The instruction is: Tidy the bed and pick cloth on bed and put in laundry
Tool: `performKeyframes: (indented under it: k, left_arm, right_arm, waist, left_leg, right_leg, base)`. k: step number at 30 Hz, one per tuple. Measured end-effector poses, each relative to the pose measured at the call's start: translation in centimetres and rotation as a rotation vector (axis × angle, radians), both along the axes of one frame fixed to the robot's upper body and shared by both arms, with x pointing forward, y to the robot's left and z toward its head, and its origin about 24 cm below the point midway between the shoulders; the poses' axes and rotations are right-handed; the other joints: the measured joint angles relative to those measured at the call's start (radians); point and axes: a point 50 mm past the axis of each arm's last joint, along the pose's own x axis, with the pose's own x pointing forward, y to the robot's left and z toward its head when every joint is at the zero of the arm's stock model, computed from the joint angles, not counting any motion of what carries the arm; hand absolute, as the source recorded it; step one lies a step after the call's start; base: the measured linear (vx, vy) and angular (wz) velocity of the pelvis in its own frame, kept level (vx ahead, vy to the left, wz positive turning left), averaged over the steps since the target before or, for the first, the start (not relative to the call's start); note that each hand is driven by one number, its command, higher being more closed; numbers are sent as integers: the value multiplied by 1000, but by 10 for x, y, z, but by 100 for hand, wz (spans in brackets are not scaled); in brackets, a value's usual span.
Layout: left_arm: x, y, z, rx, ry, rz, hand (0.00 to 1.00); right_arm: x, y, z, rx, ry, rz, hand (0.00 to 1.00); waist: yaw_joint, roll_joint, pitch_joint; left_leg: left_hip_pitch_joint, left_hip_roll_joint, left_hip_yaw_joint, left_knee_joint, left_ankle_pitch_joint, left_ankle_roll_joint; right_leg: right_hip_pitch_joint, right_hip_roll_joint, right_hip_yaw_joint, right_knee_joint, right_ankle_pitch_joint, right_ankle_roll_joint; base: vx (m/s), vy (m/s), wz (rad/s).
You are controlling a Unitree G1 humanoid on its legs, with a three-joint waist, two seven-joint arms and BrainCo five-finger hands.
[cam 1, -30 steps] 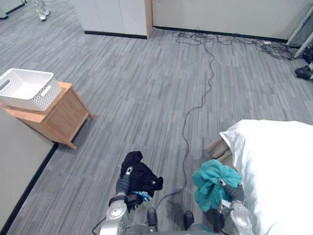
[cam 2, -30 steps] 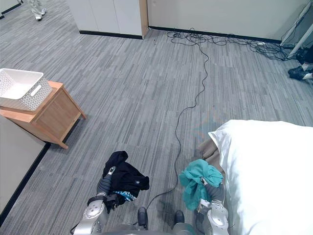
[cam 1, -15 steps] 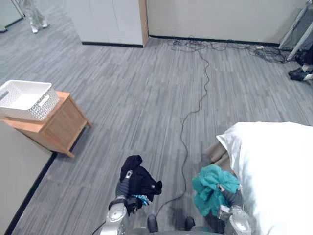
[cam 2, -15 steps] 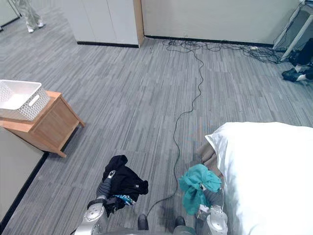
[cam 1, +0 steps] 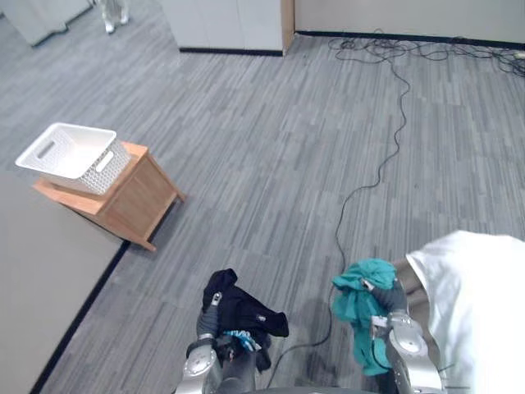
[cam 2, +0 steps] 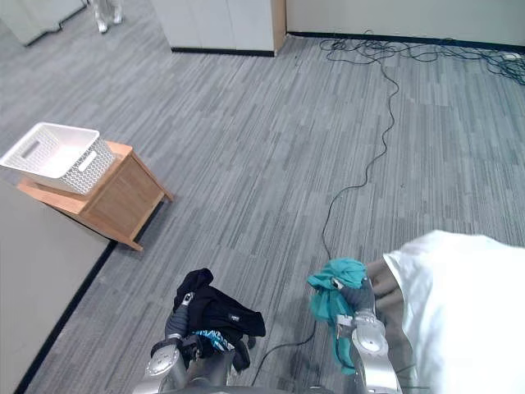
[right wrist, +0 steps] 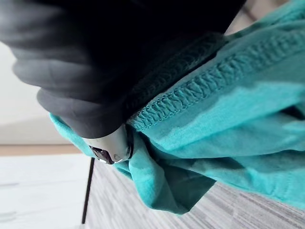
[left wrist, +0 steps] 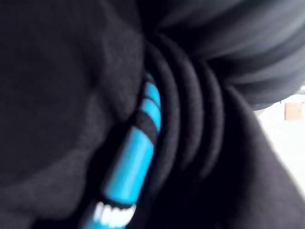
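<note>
View swung left vs. 1 s ago: white perforated plastic basket on small wooden tabletop sat nearer centre, ~10 o'clock. White-sheeted bed slid off to 4 o'clock, so prob. heading for laundry. Right hand was curled shut round crumpled teal cloth. Left hand carried bunched black cloth, grip hidden, couldn't tell.

You have a wide, open grey floor in front of you. The white basket sits far off to your left, on a small wooden table that stands against the grey wall. The basket's top is open. The bed is just beside your right hand and its teal cloth. Your left hand, gripping the black cloth, has open floor around it.
</note>
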Motion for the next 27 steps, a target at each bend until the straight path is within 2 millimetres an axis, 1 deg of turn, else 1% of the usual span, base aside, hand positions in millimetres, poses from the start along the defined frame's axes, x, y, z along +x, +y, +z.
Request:
performKeyframes:
  k: [1,2,3,4,5,6,7,8,9,10,11,12,13,14,15,16,17,18,19,20,21,22,23,24,25,26,27]
  left_arm:
    - [3,2,1,8,-1,-8,100]
    - [4,2,1,10,1,-11,100]
    - [7,2,3,17,-2,-24,100]
    - [8,4,3,26,-4,-23,100]
    - [10,6,5,43,-11,-24,100]
    - [11,7,6,49,-17,-28,100]
    - [13,8,9,55,-30,-29,100]
    - [19,8,12,64,-49,-46,100]
    - [23,5,14,68,-60,-67,100]
    - [31,0,18,63,-83,-89,100]
    - [34,-4,19,59,-90,-101,100]
    - [39,-9,18,55,-89,-126,100]
    - [38,-9,17,57,-81,-129,100]
    - [36,-9,13,58,-64,-129,100]
    - [29,-8,7,58,-33,-126,100]
    - [22,-12,0,40,7,-119,100]
    - [17,-14,-3,28,19,-111,100]
    - [11,-17,-6,8,35,-100,100]
    - [5,-19,-9,-10,52,-80,100]
    - [1,-20,-11,-24,62,-64,100]
    - [-1,-18,-11,-28,66,-57,100]
    - [-3,-14,-12,-42,69,-34,100]
    - [-5,-12,-13,-46,68,-24,100]
    - [-7,-9,-13,-61,62,6,100]
    - [-8,-7,-13,-69,58,25,100]
    - [-7,-6,-12,-74,52,31,100]
    - [-6,-5,-9,-78,39,41,100]
  right_arm:
    - [0,6,-2,13,5,6,100]
    - [-1,8,-4,19,14,6,100]
    - [-4,10,-9,32,36,5,100]
    - [-5,11,-11,34,45,9,100]
    - [-8,11,-13,36,57,12,100]
    - [-12,10,-14,36,65,9,100]
    - [-13,10,-15,36,67,8,100]
    - [-14,10,-15,37,66,5,100]
    - [-15,9,-13,36,61,3,100]
    - [-15,8,-11,34,51,-2,100]
    - [-14,7,-10,33,44,-4,100]
    - [-13,7,-10,35,44,-7,100]
    - [-13,8,-10,36,47,-4,100]
    - [-14,9,-9,33,47,1,100]
    - [-19,9,-9,28,56,3,100]
    - [-21,6,-10,9,68,12,100]
    - [-21,4,-10,-6,73,20,100]
    - [-19,3,-9,-22,71,30,100]
    - [-16,6,-7,-36,64,60,100]
    - [-13,11,-6,-34,58,87,100]
    - [-11,12,-5,-38,56,114,100]
    - [-10,15,-5,-37,54,130,100]
    - [-8,17,-4,-37,48,139,100]
    - [-2,21,-1,-42,32,164,100]
    - [8,25,4,-50,7,196,100]
    - [13,27,7,-54,-7,213,100]
    - [22,29,13,-60,-31,239,100]
  waist:
    - [-3,-19,13]
    - [-6,-23,17]
    - [-22,-14,30]
    - [-28,-12,38]
    - [-34,7,49]
    - [-40,30,57]
    - [-58,30,56]
    - [-70,31,56]
    - [-79,31,56]
    - [-98,39,59]
    - [-108,48,64]
    - [-110,57,70]
    - [-109,57,71]
    - [-109,47,70]
    - [-111,51,72]
    - [-109,96,60]
    - [-108,119,48]
    - [-99,146,46]
    - [-88,166,50]
    - [-81,168,55]
    - [-63,183,69]
    - [-43,167,86]
    - [-32,158,91]
    - [-6,139,93]
    - [22,131,95]
    - [32,131,95]
    - [52,131,96]
  left_leg:
    - [25,-3,-9,41,-60,-2]
    - [49,-6,-24,43,-83,-4]
    - [120,-10,-61,25,-118,-11]
    - [166,-11,-80,0,-128,-17]
    - [271,-12,-112,-68,-134,-28]
    - [337,-13,-140,-116,-132,-35]
    - [390,-14,-172,-155,-132,-45]
    - [431,-15,-216,-188,-138,-60]
    - [442,-14,-252,-199,-139,-62]
    - [453,-2,-300,-206,-151,-84]
    - [462,11,-321,-208,-165,-107]
    - [506,40,-357,-219,-198,-158]
    - [533,53,-368,-226,-212,-178]
    - [584,73,-374,-238,-234,-204]
    - [667,104,-375,-260,-261,-241]
    - [693,172,-378,-220,-249,-242]
    - [673,201,-382,-164,-230,-219]
    - [606,249,-390,9,-158,-170]
    - [494,304,-425,227,-16,-131]
    - [428,327,-447,359,59,-123]
    - [320,330,-491,624,25,-116]
    - [253,295,-509,782,-36,-107]
    - [218,268,-501,818,-59,-105]
    - [158,210,-471,828,-105,-111]
    - [93,148,-442,777,-156,-142]
    - [60,120,-430,732,-179,-154]
    - [1,79,-390,622,-207,-159]
  right_leg:
    - [-92,-34,5,243,62,55]
    - [-136,-43,15,363,133,55]
    - [-206,-32,28,573,174,51]
    - [-226,-19,24,647,156,26]
    - [-259,2,9,713,117,-11]
    - [-286,14,-22,708,95,-48]
    - [-323,15,-54,676,75,-82]
    - [-385,13,-82,585,56,-113]
    - [-427,12,-92,462,56,-121]
    - [-464,14,-85,237,84,-129]
    - [-471,16,-78,121,117,-128]
    - [-490,9,-12,-120,211,-95]
    - [-502,-1,22,-169,231,-79]
    - [-506,-10,61,-192,235,-65]
    - [-503,-19,76,-141,272,-40]
    - [-529,21,62,5,331,-50]
    - [-538,41,56,56,335,-61]
    - [-530,85,33,106,277,-112]
    - [-478,141,11,77,239,-153]
    - [-444,164,7,49,229,-169]
    - [-349,214,0,-10,221,-209]
    - [-250,246,1,-65,213,-230]
    - [-205,256,6,-88,204,-241]
    - [-142,269,31,-136,194,-254]
    - [-95,279,59,-180,189,-261]
    - [-78,282,70,-200,187,-262]
    - [-48,281,85,-230,176,-257]
  base:
    - [626,187,12]
    - [622,186,37]
    - [490,118,46]
    - [618,109,67]
    - [617,64,64]
    - [745,19,84]
    - [738,-79,106]
    - [604,-138,121]
    - [579,-231,155]
    - [458,-242,140]
    - [733,-454,162]
    - [652,-442,113]
    - [831,-600,108]
    - [577,-461,82]
    - [891,-688,79]
    - [742,-567,58]
    - [878,-695,13]
    - [703,-604,-13]
    - [705,-577,-24]
    - [720,-480,-27]
    - [673,-390,-29]
    - [640,-375,-29]
    - [590,-343,-38]
    - [596,-276,-56]
    - [600,-233,-66]
    - [585,-149,-67]
    - [567,-70,-41]
